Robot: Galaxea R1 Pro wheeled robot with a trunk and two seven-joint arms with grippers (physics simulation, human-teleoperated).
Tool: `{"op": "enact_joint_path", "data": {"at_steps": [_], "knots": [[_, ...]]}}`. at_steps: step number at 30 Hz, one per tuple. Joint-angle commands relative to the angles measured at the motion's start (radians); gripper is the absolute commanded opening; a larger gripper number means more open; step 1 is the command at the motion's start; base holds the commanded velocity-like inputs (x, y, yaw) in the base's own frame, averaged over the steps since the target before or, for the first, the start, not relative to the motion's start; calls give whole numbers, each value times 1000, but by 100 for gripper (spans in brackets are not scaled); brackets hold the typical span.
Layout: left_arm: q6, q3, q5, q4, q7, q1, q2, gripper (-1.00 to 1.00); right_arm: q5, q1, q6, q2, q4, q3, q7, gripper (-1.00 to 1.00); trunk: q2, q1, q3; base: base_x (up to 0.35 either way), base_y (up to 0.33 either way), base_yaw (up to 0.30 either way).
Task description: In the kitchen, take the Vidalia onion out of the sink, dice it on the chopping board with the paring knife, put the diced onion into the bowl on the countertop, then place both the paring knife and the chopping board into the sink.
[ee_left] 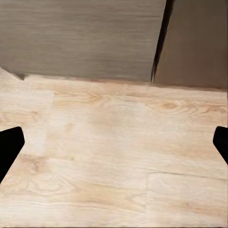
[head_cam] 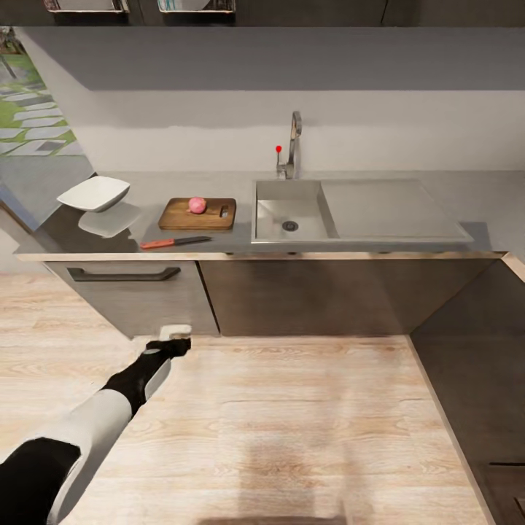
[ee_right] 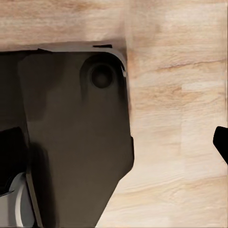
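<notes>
Onion on the board, robot standing back from the counter

Onion (head_cam: pixel 197 205), pink and round, sits on the chopping board (head_cam: pixel 182 216), toward the middle of it and apart from the slot-shaped handle hole at the end nearer the sink. The board lies flat on the grey counter (head_cam: pixel 437 191), just beside the sink (head_cam: pixel 270 219). In front of the board, near the counter's front edge, the red-handled knife (head_cam: pixel 175 241) lies flat, its dark blade pointing toward the sink. Further along, away from the sink, the white bowl (head_cam: pixel 93 193) stands by the counter's end, well apart from the board. The basin shows its dark round drain, with a flat drainboard on the far side and the steel tap (head_cam: pixel 293 144) with its red-knobbed lever behind.

Below are brown cabinets, one with a dark bar handle (head_cam: pixel 122 275), and a pale wooden floor (head_cam: pixel 292 408). The left arm reaches low toward the cabinet front; its tool (head_cam: pixel 173 332) hangs over the floor, and the left wrist view shows its dark fingertips (ee_left: pixel 9 145) spread wide with nothing between them. In the right wrist view, one dark fingertip (ee_right: pixel 221 140) stands at each edge, spread apart and holding nothing, above the floor and a dark part of the robot's own body (ee_right: pixel 76 142).
</notes>
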Motion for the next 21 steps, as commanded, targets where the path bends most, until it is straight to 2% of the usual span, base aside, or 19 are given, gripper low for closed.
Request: {"op": "enact_joint_path", "data": {"at_steps": [1,2,3,6,8,12,16,18,19,20,21], "knots": [[-81,-26,8,105,-3,-1,-16,100,-9,0,-1,-7,-11,9,-4,100,-2,0,-1,0,0,0],[-118,-31,8,156,-9,-1,-23,100,-9,0,-1,-10,-15,9,-4,100,-2,0,-1,0,0,0],[-185,-40,8,252,-24,-1,-36,100,-9,0,1,-15,-24,8,-4,100,-2,0,-1,0,0,0],[-298,-49,9,385,-73,1,-53,100,-9,-1,22,-21,-45,8,-4,100,-2,0,-1,0,0,0],[-334,-51,10,416,-98,13,-56,100,-9,-3,51,-24,-65,8,-5,100,-2,0,-1,0,0,0],[-425,-53,11,442,-122,93,-56,100,-8,-7,148,-37,-168,8,-6,100,-2,0,-1,0,0,0],[-682,-53,12,449,-119,220,-40,100,-6,-16,254,-43,-290,8,-7,100,-2,0,-1,0,0,0],[-745,-53,12,450,-118,293,-36,100,5,-41,283,-43,-317,9,-7,100,-2,0,-1,0,0,0],[-769,-53,12,451,-118,326,-35,100,19,-59,295,-43,-323,9,-7,100,-2,0,-1,0,0,0],[-859,-53,12,451,-116,396,-35,100,72,-97,328,-43,-331,9,-6,100,-2,0,-1,0,0,0],[-902,-53,12,451,-115,422,-36,100,94,-107,342,-43,-333,9,-5,100,-2,0,-1,0,0,0]]}}
